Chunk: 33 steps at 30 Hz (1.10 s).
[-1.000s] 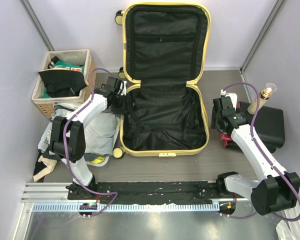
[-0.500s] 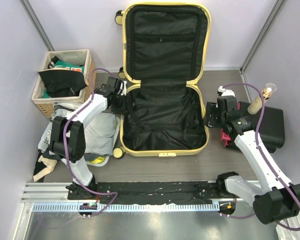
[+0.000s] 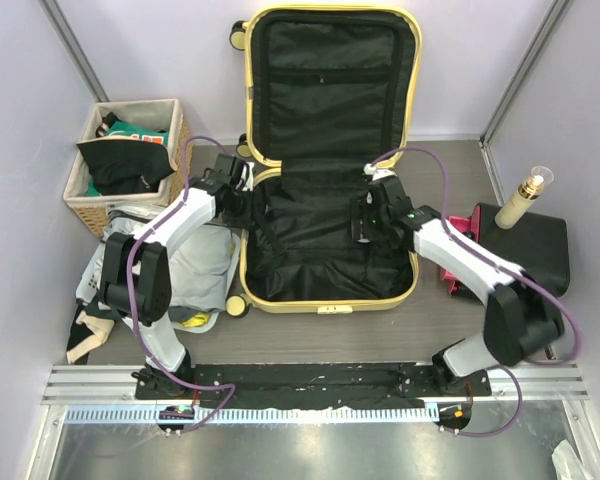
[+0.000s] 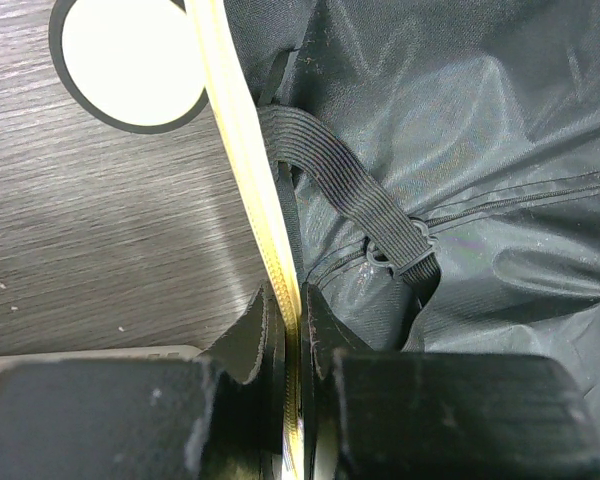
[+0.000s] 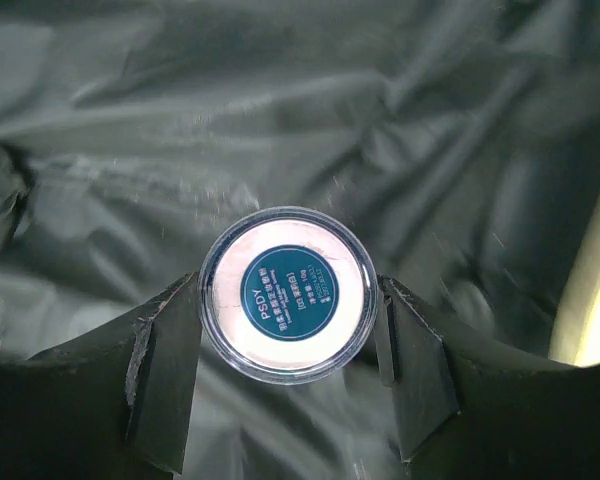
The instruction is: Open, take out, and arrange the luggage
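the luggage (image 3: 325, 303) is lying open in front of both arms. Its base is flat on the table and its lid is standing up at the far side. the open pair of halves is running away from the bases, while the wheels (image 4: 130, 60) are sitting on the left side. so each shell's own long axis is probably lying across, wheel end pointing left.

the left gripper (image 4: 292, 320) is pinching the yellow rim at the base's far-left corner. its jaws are nearly together, with only the thin edge between them. the black lining is lying just to the right of those jaws, and an elastic strap (image 4: 350, 200) is crossing it just ahead of them.

the right gripper (image 3: 365, 222) is reaching inside the base, jaws spread fairly wide and gripping a small round jar (image 5: 288, 295) by its sides, lid facing the wrist camera. the lining is directly below the jar — whether touching or just apart, i cannot tell — and the yellow rim is showing off to the jaws' right.

this arm is the one placed to act inside the luggage. judging from that, the coming move is releasing the jar onto the lining inside the base, while the left arm is steadying the shell.
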Motion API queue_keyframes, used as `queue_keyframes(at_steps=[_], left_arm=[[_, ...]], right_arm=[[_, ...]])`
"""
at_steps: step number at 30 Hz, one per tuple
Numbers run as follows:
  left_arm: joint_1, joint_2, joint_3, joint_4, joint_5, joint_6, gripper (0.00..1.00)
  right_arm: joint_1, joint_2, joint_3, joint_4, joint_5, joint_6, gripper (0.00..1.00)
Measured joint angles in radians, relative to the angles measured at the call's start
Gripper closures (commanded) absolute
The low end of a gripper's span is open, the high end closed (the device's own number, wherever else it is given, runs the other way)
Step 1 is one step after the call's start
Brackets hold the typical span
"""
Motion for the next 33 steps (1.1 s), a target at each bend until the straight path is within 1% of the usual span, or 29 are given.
queue_keyframes(at_steps=[2,4,5,6,7,8,9,11,12,13,15,18,20,22,26,30,33], left_arm=[[-0.001,0.0,0.0,0.0,-0.002,0.0,1.0],[-0.001,0.0,0.0,0.0,-0.003,0.0,1.0],[-0.002,0.0,0.0,0.0,-0.004,0.0,1.0],[-0.002,0.0,0.0,0.0,-0.006,0.0,1.0],[-0.002,0.0,0.0,0.0,-0.007,0.0,1.0],[-0.003,0.0,0.0,0.0,-0.007,0.0,1.0],[-0.003,0.0,0.0,0.0,-0.007,0.0,1.0],[-0.003,0.0,0.0,0.0,-0.008,0.0,1.0],[-0.003,0.0,0.0,0.0,-0.008,0.001,1.0],[-0.003,0.0,0.0,0.0,-0.008,0.001,1.0],[-0.003,0.0,0.0,0.0,-0.009,0.001,1.0],[-0.003,0.0,0.0,0.0,-0.009,0.001,1.0],[-0.003,0.0,0.0,0.0,-0.009,0.001,1.0],[-0.003,0.0,0.0,0.0,-0.009,0.001,1.0],[-0.005,-0.001,0.0,0.0,-0.011,0.001,1.0],[-0.009,-0.002,-0.001,0.0,-0.017,0.001,1.0],[-0.012,-0.003,-0.001,0.0,-0.023,0.001,1.0]], right_arm=[[0.001,0.1,0.038,0.03,-0.015,0.001,0.97],[0.003,0.181,0.05,0.061,-0.02,0.002,0.91],[0.004,0.21,0.05,0.065,-0.021,0.002,0.84],[0.005,0.234,0.05,0.063,-0.022,0.003,0.61],[0.006,0.25,0.05,0.06,-0.022,0.003,0.46],[0.006,0.257,0.05,0.057,-0.024,0.003,0.24],[0.006,0.257,0.051,0.05,-0.026,0.003,0.15],[0.006,0.248,0.075,0.01,-0.031,0.006,0.11],[0.006,0.238,0.101,-0.029,-0.028,0.001,0.04],[0.006,0.223,0.119,-0.051,-0.023,0.002,0.0],[0.005,0.157,0.155,-0.11,0.008,-0.001,0.0],[-0.019,0.008,0.187,-0.19,0.041,-0.011,0.0],[-0.064,-0.085,0.194,-0.221,0.055,-0.013,0.0],[-0.125,-0.147,0.188,-0.247,0.072,-0.01,0.02],[-0.224,-0.187,0.115,-0.29,0.111,0.007,0.01],[-0.246,-0.189,0.016,-0.339,0.15,0.028,0.01],[-0.269,-0.19,-0.021,-0.368,0.158,0.042,0.01]])
